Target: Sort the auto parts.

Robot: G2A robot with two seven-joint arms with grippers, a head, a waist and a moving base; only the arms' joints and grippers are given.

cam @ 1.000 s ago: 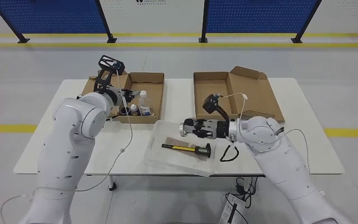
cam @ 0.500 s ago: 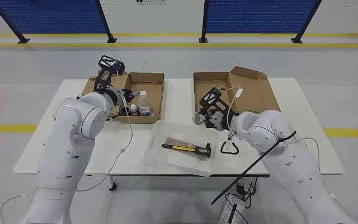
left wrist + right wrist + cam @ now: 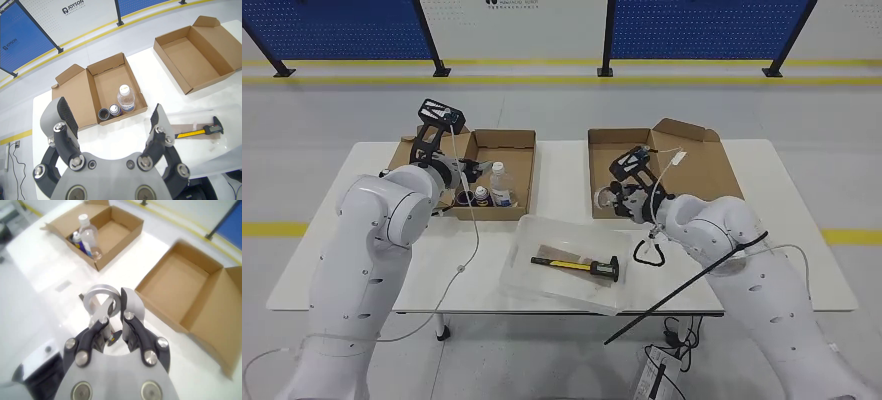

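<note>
My right gripper [image 3: 115, 302] is shut on a silver metal ring [image 3: 94, 298]. In the top view it [image 3: 614, 198] hovers by the near left corner of the empty right cardboard box [image 3: 692, 165]. A yellow and black caliper [image 3: 577, 265] lies in the clear plastic tray [image 3: 527, 235] at the table's front. My left gripper [image 3: 110, 111] stands open and empty above the near end of the left cardboard box [image 3: 113, 75]. That box holds a water bottle [image 3: 125, 98], a spray can [image 3: 115, 109] and a black cylinder [image 3: 103, 114].
A brown strip [image 3: 560, 252] lies beside the caliper in the tray. Both boxes have their flaps open, and the right box's flap [image 3: 687, 130] stands up at the back. White table [image 3: 762, 260] lies bare to the right of the tray.
My right gripper has moved away from the tray with the metal ring and swung back toward the right box. The left arm has not moved.
</note>
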